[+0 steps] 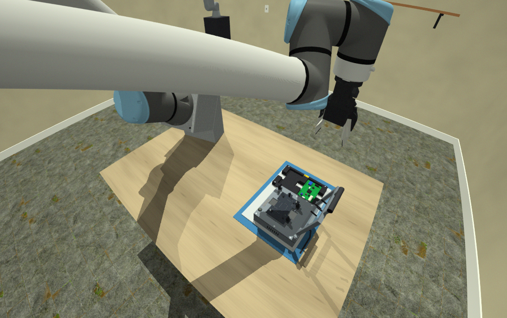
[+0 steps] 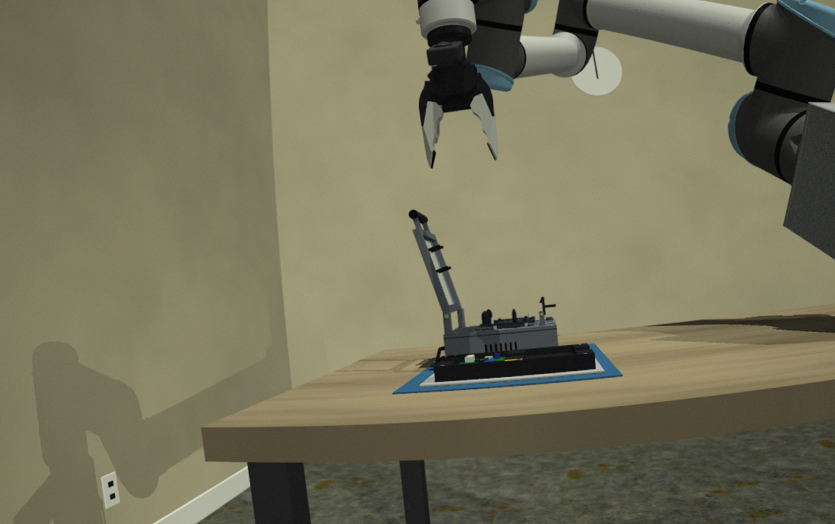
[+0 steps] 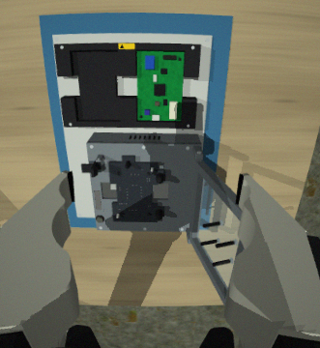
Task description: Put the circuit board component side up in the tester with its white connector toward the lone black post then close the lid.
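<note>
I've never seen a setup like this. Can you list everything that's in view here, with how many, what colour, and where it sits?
Table: one, light wood top with dark legs, middle of the room.
Mat: one, blue, on the table under the tray and tester.
Tray: one, black, on the mat beside the tester.
Circuit board: one, green with a white connector, lying in the tray.
Tester: one, grey with a black bed, on the mat next to the tray.
Lid: one, grey frame with a black handle, hinged to the tester, standing open.
Wall socket: one, white, low on the wall.
Arm: one, pale grey with blue joint caps, reaching over the table.
Gripper: one, black with grey fingers, partly open and empty, high above the tester.
</note>
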### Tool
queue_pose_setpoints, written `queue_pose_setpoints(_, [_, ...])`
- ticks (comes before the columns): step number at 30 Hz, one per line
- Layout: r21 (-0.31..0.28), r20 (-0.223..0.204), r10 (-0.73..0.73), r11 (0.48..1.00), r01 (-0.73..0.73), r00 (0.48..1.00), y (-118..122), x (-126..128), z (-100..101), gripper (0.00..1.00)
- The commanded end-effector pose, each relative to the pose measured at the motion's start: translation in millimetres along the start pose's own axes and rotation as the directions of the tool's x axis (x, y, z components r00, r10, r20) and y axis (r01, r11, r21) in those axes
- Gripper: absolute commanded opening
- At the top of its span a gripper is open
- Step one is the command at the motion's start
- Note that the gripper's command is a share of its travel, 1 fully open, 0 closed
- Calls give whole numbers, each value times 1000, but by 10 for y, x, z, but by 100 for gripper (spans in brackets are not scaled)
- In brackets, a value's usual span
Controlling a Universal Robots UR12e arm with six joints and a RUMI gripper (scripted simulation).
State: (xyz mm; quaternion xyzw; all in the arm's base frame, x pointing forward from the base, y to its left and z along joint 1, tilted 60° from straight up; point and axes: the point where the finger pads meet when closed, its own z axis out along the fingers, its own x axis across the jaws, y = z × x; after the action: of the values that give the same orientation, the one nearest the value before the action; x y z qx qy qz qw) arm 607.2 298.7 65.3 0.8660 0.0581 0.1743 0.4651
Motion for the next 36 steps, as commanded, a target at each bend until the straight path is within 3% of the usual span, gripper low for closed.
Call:
queue_pose_setpoints(1, [1,-1,0,1000,0,1000,-1,3,80,59])
queue_pose_setpoints(7, [1,-1,0,1000,0,1000,-1,3,186,59])
queue_pose_setpoints(20, [1,-1,0,1000,0,1000,-1,4,701,59])
queue_pose_setpoints(22, [1,-1,0,1000,0,1000,-1,4,701,59])
queue_pose_setpoints(36, [1,-1,0,1000,0,1000,-2,5,1409,59])
